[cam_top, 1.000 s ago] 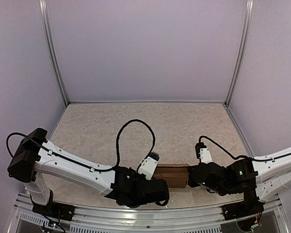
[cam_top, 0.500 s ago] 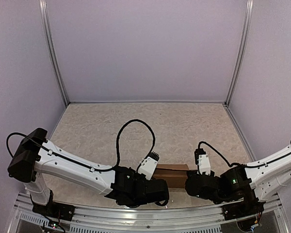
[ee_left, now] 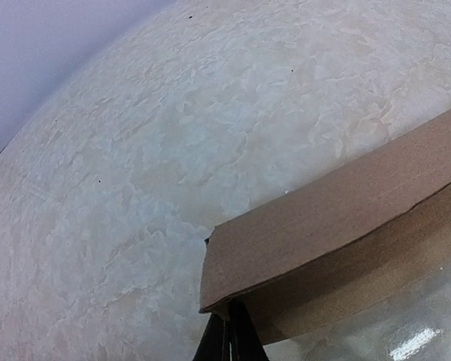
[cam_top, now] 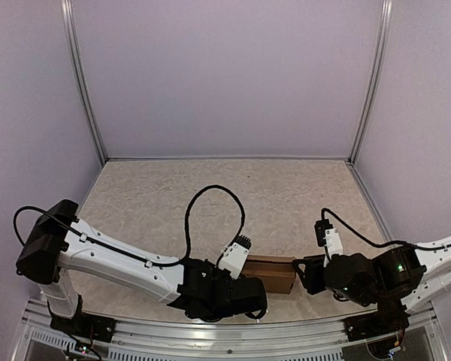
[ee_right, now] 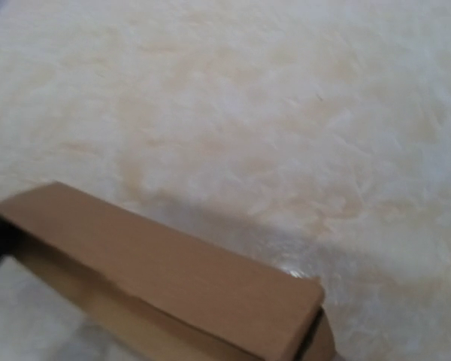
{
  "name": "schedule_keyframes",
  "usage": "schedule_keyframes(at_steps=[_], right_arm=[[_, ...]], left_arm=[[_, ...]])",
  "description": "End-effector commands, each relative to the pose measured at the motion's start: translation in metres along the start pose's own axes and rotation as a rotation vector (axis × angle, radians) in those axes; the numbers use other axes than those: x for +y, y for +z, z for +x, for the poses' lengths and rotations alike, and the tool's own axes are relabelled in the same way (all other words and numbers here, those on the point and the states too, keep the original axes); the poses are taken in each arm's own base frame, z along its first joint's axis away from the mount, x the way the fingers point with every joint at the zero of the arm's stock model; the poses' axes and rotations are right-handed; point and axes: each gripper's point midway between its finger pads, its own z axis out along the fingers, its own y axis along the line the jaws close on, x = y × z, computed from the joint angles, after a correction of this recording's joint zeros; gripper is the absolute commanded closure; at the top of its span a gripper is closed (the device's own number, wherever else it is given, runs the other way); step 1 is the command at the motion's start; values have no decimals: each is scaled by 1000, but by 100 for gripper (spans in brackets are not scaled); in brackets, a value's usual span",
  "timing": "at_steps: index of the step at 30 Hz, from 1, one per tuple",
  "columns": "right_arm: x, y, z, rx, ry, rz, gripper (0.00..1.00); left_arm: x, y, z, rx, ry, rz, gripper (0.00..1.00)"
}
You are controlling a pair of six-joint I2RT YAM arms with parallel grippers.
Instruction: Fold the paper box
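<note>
Now plain brown oblong paper box [cam_top: 274, 271], pinched by left tool [ee_left: 229, 340]; gap of right tool [cam_top: 307, 274] unclear.

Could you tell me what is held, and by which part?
The left gripper pinches the paper box at its left end; the right gripper's hold is unclear.

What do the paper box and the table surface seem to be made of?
The paper box: thin brown cardboard, matte and unprinted; a flap overlaps along a plain cut edge. The table surface: beige with a marble-like mottled pattern, perhaps laminate or vinyl; faint glare near the box suggests a slight sheen.
</note>
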Motion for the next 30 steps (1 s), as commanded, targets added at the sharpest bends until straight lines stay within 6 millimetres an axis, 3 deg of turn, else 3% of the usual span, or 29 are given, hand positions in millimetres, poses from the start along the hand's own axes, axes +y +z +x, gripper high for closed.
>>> schedule_keyframes(at_steps=[1, 3, 7, 12, 16, 24, 30], right_arm=[[0, -16, -17, -18, -85, -58, 66], [4, -22, -31, -45, -68, -83, 68], [12, -24, -52, -88, -52, -92, 85], [27, -5, -63, -87, -89, -34, 100], [44, 16, -66, -65, -140, -32, 100], [54, 50, -62, -75, -128, -25, 100], [48, 68, -47, -76, -103, 30, 100]], left_arm=[[-14, 9, 39, 119, 81, 32, 100], [-15, 9, 37, 117, 81, 33, 100], [-18, 9, 34, 118, 80, 36, 100], [-18, 9, 35, 123, 82, 31, 100], [-16, 9, 36, 123, 77, 24, 100], [-15, 8, 38, 133, 60, 29, 100], [-16, 7, 36, 131, 51, 35, 100]])
